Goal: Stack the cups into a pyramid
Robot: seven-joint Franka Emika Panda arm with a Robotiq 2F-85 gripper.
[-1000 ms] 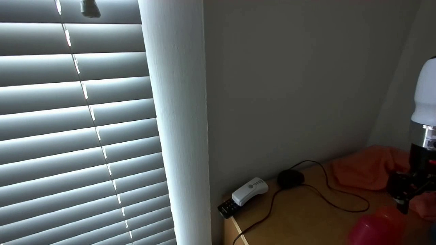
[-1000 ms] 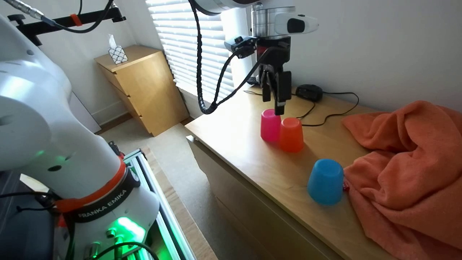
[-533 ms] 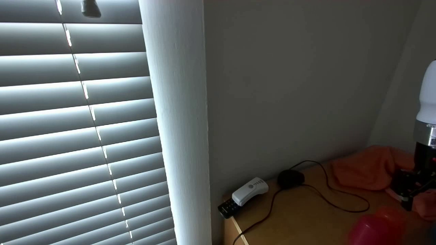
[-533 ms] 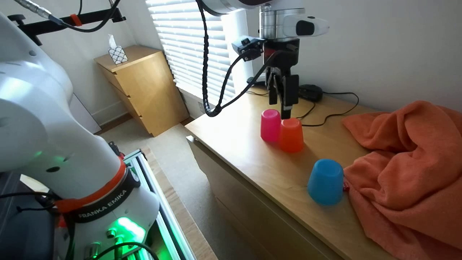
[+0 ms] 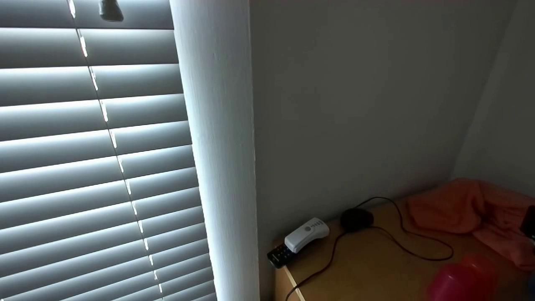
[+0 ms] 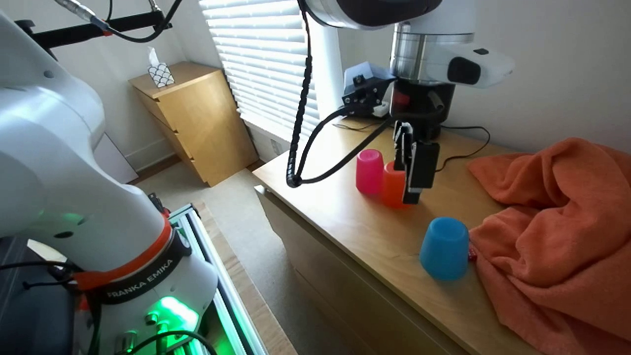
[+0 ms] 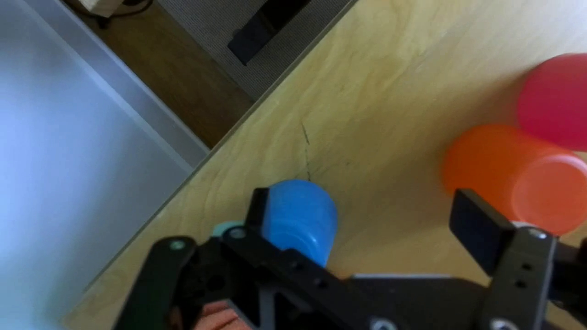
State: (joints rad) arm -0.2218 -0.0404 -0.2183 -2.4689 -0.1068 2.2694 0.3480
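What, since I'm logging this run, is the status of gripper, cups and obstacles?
Gripper open, empty. Pink cup and orange cup side by side, blue cup apart, none stacked. Cloth beside blue cup, may crowd the grasp.

In an exterior view the arm [image 6: 443, 19] has come nearer, and its hand [image 6: 404, 184] has dropped and swung rightward in the picture. A second ago its tip hung by the tops of the pink cup [image 6: 369, 172] and the orange cup [image 6: 392, 191]; now it crosses the orange cup's right side, hiding part of it. The wrist camera [image 6: 367, 91] and looped cable [image 6: 300, 108] have followed, and the hand's body now covers most of the black box [image 5: 356, 219]. At the upper left, a metal plug [image 6: 79, 10] has slid right. In an exterior view the arm has gone past the right edge, save a small dark piece [image 5: 529, 222], baring more wall [image 5: 514, 138] and towel [image 5: 503, 215].
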